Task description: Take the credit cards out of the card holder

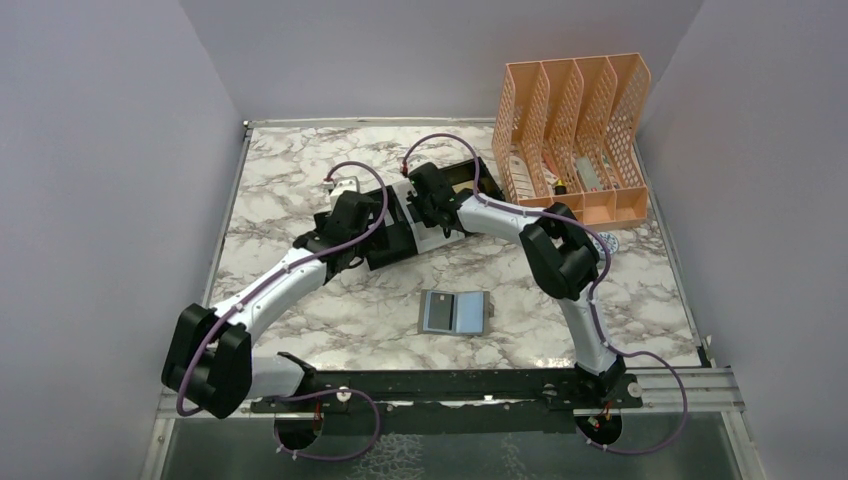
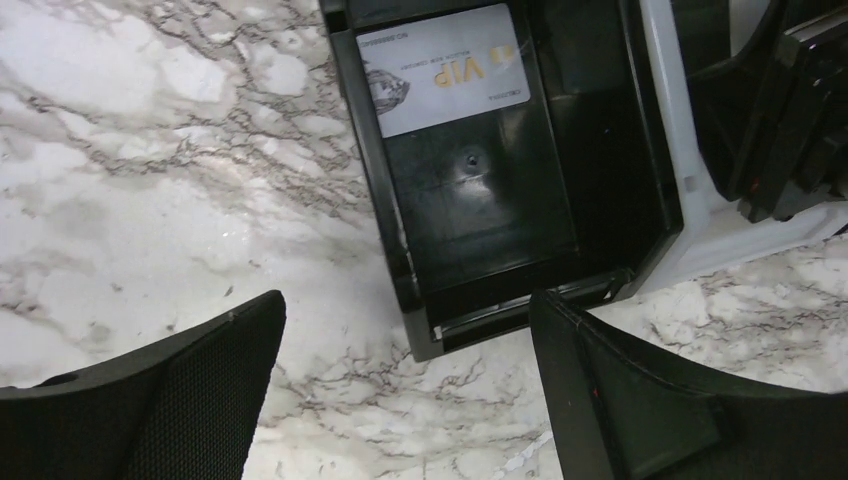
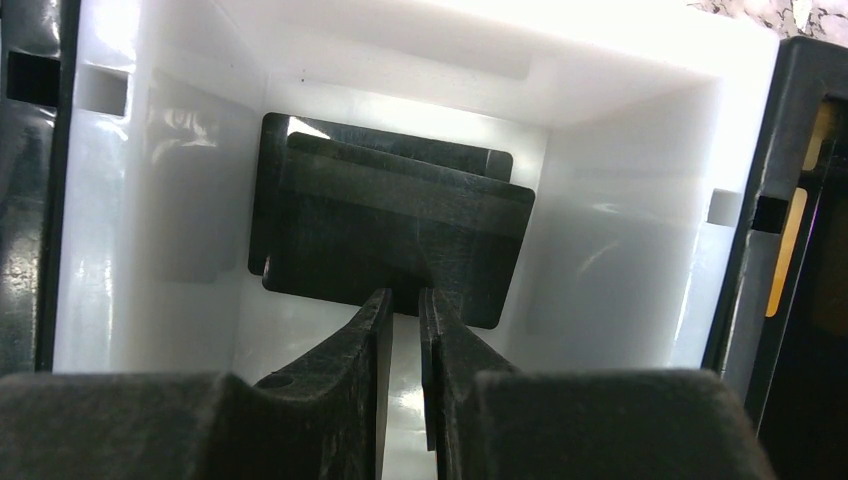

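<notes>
While the card holder (image 1: 453, 312) is lying open on the table (image 1: 350, 335), the left gripper (image 2: 405, 320) is hanging wide apart over the tray (image 2: 662, 150), its black compartment (image 2: 500, 210) holding one white card (image 2: 440, 68). The right gripper (image 3: 405, 300) is hovering nearly together above dark cards (image 3: 400, 220) in the white compartment (image 3: 620, 200), grip uncertain; thin, stiff and slick, they are wanting an edge pinch.
</notes>
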Robot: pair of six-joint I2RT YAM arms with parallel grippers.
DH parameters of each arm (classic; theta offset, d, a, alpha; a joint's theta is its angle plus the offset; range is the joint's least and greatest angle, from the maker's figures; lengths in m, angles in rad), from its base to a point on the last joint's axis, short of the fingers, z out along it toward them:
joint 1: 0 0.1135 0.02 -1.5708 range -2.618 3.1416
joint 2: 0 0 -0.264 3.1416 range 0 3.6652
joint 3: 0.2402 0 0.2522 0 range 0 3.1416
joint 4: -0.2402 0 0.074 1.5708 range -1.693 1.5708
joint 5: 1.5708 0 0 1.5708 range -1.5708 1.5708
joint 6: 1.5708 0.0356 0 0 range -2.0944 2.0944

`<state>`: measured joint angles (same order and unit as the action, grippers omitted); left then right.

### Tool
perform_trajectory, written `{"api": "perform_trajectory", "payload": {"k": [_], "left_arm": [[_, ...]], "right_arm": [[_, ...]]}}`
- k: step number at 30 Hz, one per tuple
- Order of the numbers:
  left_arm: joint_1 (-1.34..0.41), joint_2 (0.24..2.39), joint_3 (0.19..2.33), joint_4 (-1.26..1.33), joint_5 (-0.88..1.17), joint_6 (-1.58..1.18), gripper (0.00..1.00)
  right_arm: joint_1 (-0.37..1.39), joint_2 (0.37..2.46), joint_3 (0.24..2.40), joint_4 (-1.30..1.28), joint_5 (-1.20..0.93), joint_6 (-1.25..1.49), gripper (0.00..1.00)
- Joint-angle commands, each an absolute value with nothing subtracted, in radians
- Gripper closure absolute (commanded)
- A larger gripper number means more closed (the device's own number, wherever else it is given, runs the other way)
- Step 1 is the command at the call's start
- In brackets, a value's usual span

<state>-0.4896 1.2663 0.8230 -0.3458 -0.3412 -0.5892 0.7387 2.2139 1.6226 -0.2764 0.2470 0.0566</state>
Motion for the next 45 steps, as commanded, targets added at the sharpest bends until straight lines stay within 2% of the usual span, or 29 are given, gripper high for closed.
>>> {"api": "perform_trajectory", "payload": {"k": [1, 8, 21, 26, 30, 39, 45], "left_arm": [[-0.470, 1.307, 0.834, -0.221, -0.269, -0.591, 0.09], [-0.456, 1.371, 0.828, -0.198, -0.296, -0.573, 0.23], [-0.451, 1.424, 0.841, -0.196, -0.317, -0.530, 0.52], [-0.451, 1.431, 0.854, -0.239, -0.356, -0.517, 0.54], [-0.451, 1.433, 0.858, -0.261, -0.388, -0.486, 0.60], [-0.451, 1.464, 0.866, -0.258, -0.331, -0.401, 0.84], [-0.451, 1.470, 0.865, -0.242, -0.288, -0.343, 0.90]], "right_arm": [[0.744, 2.204, 1.622, -0.325, 0.253, 0.090, 0.83], [0.744, 2.102, 1.609, -0.321, 0.180, 0.072, 0.82], [0.744, 2.159, 1.588, -0.353, 0.213, 0.094, 0.82], [0.744, 2.200, 1.606, -0.351, 0.248, 0.100, 0.82], [0.745, 2.212, 1.606, -0.321, 0.280, 0.110, 0.82], [0.744, 2.242, 1.623, -0.269, 0.279, 0.099, 0.82], [0.744, 2.276, 1.653, -0.244, 0.266, 0.097, 0.82]]}}
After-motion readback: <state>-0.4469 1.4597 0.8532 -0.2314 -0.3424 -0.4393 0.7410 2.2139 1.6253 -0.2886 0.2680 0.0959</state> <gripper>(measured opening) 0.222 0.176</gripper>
